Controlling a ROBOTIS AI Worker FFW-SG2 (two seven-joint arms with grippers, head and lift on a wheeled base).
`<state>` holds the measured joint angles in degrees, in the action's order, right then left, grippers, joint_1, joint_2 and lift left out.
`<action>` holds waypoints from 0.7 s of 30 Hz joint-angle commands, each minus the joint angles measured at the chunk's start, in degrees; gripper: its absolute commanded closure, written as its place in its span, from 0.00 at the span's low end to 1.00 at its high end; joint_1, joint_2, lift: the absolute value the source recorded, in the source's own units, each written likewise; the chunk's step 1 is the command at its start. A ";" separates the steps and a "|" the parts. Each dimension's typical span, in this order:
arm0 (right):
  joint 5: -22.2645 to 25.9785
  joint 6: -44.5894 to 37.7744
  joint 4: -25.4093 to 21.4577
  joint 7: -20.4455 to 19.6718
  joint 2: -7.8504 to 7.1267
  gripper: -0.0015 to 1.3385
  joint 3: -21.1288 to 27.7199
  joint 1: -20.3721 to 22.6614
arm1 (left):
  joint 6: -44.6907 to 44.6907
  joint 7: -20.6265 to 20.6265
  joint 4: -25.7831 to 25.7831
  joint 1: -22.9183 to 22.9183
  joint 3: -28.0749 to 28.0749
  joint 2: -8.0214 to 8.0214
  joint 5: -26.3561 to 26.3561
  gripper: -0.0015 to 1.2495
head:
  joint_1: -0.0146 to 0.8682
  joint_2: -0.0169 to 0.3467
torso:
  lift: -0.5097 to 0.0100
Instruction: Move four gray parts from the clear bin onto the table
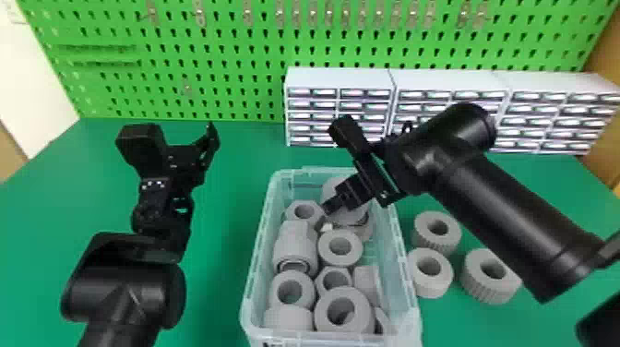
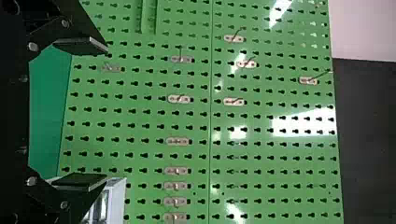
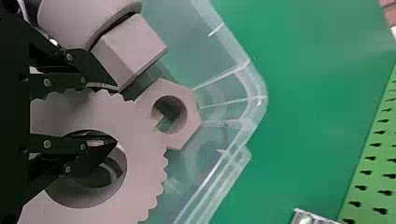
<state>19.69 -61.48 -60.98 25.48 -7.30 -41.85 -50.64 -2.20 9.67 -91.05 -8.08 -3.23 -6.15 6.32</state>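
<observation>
Head view shows me three gray rings [image 1: 432,243] on the counter [image 1: 217,267], leaving, I judge, one more, my right gripper [image 3: 116,115] closed on a toothed ring's wall [image 3: 145,163] in the clear bin [image 3: 259,93].

Parts [image 1: 340,248] in bin [image 1: 259,258]
</observation>
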 commanded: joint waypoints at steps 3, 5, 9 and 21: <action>-0.71 -1.36 -3.53 0.01 -0.08 0.81 1.16 0.01 | -0.09 0.00 0.00 0.08 0.16 0.00 0.00 0.24 | 0.80 0.24 | 0.88; -1.85 -3.03 -4.85 0.01 -0.08 0.81 1.60 -0.08 | -0.09 0.00 0.00 0.17 0.25 0.00 0.00 0.24 | 0.80 0.24 | 0.88; -2.55 -5.41 -7.14 0.01 -0.25 0.81 2.57 0.01 | -0.18 0.00 -0.09 0.34 0.51 0.00 0.00 0.24 | 0.80 0.24 | 0.88; -6.25 -9.89 -12.41 0.01 -0.61 0.81 6.35 0.36 | -0.18 0.00 -0.35 0.87 1.21 0.00 0.00 0.24 | 0.80 0.24 | 0.88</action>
<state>14.25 -70.44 -72.34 25.48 -7.80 -36.66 -50.52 -2.37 9.67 -91.26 -7.50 -2.38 -6.19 6.33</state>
